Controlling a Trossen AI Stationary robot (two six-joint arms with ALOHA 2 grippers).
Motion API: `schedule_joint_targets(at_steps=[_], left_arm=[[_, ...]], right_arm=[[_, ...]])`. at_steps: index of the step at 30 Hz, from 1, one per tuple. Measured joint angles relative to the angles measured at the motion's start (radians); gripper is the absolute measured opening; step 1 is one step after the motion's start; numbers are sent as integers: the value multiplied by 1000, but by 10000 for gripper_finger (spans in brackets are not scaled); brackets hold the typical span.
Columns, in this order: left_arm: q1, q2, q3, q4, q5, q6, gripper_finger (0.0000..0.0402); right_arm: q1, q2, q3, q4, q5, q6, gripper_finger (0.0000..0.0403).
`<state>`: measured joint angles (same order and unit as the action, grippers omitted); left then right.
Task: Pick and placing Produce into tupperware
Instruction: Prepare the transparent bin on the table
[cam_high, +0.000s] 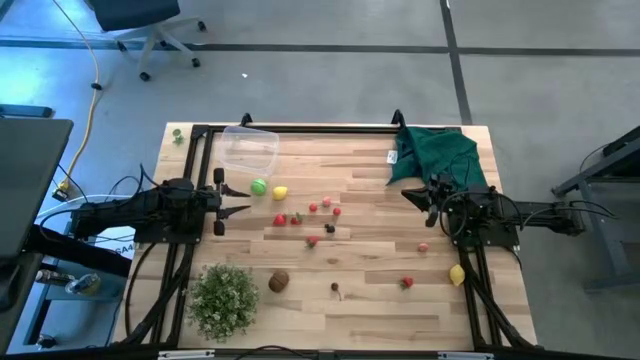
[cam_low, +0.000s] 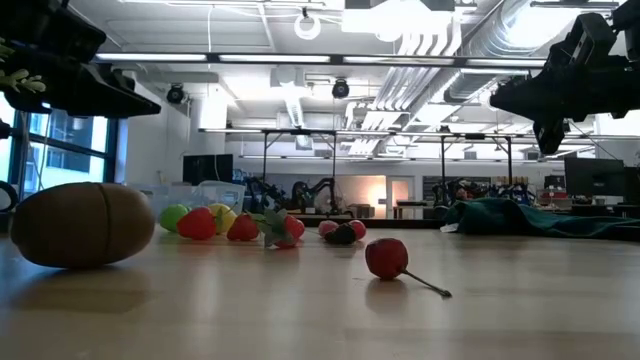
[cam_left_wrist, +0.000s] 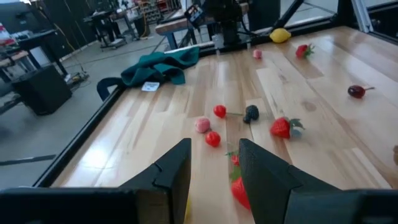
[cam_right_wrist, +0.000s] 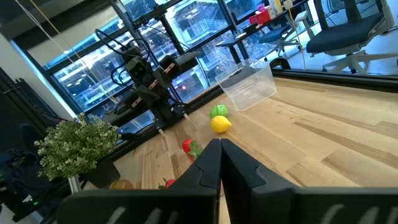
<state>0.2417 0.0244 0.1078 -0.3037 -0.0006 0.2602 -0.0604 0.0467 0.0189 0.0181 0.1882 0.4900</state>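
Observation:
The produce lies scattered over the wooden table: a green ball (cam_high: 259, 186) and a lemon (cam_high: 280, 192) near my left gripper, small red fruits (cam_high: 313, 207) in the middle, a brown kiwi (cam_high: 278, 282), a cherry (cam_low: 386, 257) and a second lemon (cam_high: 457, 275) toward the near side. The clear tupperware (cam_high: 248, 150) stands on its base at the far left. My left gripper (cam_high: 238, 200) hovers open at the left edge, level with the green ball, holding nothing (cam_left_wrist: 214, 152). At the right edge my right gripper (cam_high: 410, 194) hovers shut and empty (cam_right_wrist: 219, 143).
A bushy green plant (cam_high: 222, 298) stands at the near left corner. A dark green cloth (cam_high: 437, 155) lies bunched at the far right corner, just beyond my right gripper. A black frame (cam_high: 300, 127) runs along the table's far edge and sides.

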Motion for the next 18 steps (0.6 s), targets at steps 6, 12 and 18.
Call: schedule_joint_targets(at_steps=[6, 12, 18], left_arm=[[0, 0, 0, 24, 45, -200, 122], [0, 0, 0, 134, 31, -544, 122], [0, 0, 0, 193, -42, -702, 122]], right_arm=[[0, 0, 0, 0, 0, 0, 0], [0, 0, 0, 0, 0, 0, 0], [0, 0, 0, 0, 0, 18, 0]])
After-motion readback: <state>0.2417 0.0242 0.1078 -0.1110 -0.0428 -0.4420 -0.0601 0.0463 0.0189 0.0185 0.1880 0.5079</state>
